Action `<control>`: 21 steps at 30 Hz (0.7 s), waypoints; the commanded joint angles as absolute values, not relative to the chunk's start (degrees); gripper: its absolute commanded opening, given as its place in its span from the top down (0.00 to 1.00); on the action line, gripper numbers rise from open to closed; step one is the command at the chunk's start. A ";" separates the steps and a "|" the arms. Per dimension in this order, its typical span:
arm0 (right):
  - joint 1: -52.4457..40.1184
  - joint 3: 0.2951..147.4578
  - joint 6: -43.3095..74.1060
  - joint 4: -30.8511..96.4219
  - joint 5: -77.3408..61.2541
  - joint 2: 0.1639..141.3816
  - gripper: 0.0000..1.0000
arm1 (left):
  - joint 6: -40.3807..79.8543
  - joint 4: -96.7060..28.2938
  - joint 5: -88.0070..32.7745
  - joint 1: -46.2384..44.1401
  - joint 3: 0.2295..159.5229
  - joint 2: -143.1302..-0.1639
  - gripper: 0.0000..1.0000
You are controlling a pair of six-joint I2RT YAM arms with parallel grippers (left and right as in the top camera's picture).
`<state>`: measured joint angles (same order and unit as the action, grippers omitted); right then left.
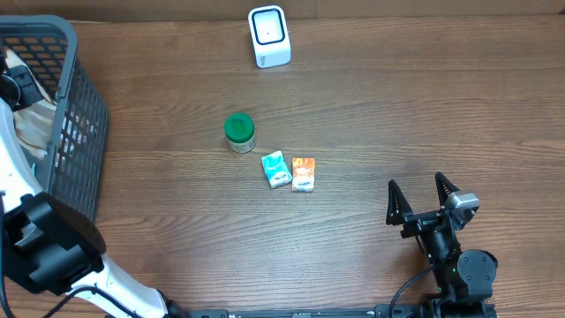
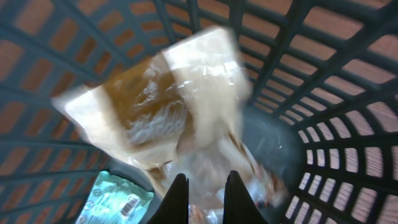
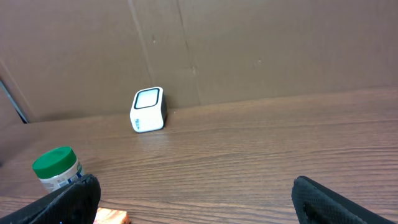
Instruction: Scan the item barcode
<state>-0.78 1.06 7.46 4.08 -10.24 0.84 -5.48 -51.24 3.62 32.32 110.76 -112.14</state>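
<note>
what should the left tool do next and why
Probably open and let go: the left tool looks shut on a tan plastic packet down inside the basket, while the barcode scanner stands out on the table.

Soft, even light (bag [image 2: 155, 106] blurred, left wrist).

The left arm [image 1: 53, 256] rises from the near left corner and bends away along the left side, wrist pointing down. Its gripper [image 2: 202, 186] is pinched tight, the two dark fingers [image 2: 177, 199] almost parallel, with a bag [image 2: 161, 106] caught between them. The right arm [image 1: 463, 269] sits folded low at the near right. Its gripper [image 1: 415, 182] points level and away, jaws spread wide, with nothing between the fingers [image 3: 68, 199].
</note>
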 commanded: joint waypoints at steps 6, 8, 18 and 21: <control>-0.62 0.45 7.22 3.75 -9.96 0.19 0.00 | -3.60 -51.37 3.16 32.36 112.05 -103.70 0.96; -0.62 0.45 7.22 3.75 -9.96 0.19 0.00 | -2.37 -51.37 4.19 32.38 112.05 -101.93 0.95; -0.62 0.45 7.22 3.75 -9.96 0.19 0.00 | 18.74 -62.89 11.77 37.69 110.83 -103.66 0.67; -0.62 0.45 7.22 3.75 -9.96 0.19 0.00 | 20.38 -66.28 8.03 39.20 110.32 -107.26 0.42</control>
<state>-0.78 1.06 7.44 4.05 -10.24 0.84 13.65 -64.45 10.00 37.76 111.24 -102.98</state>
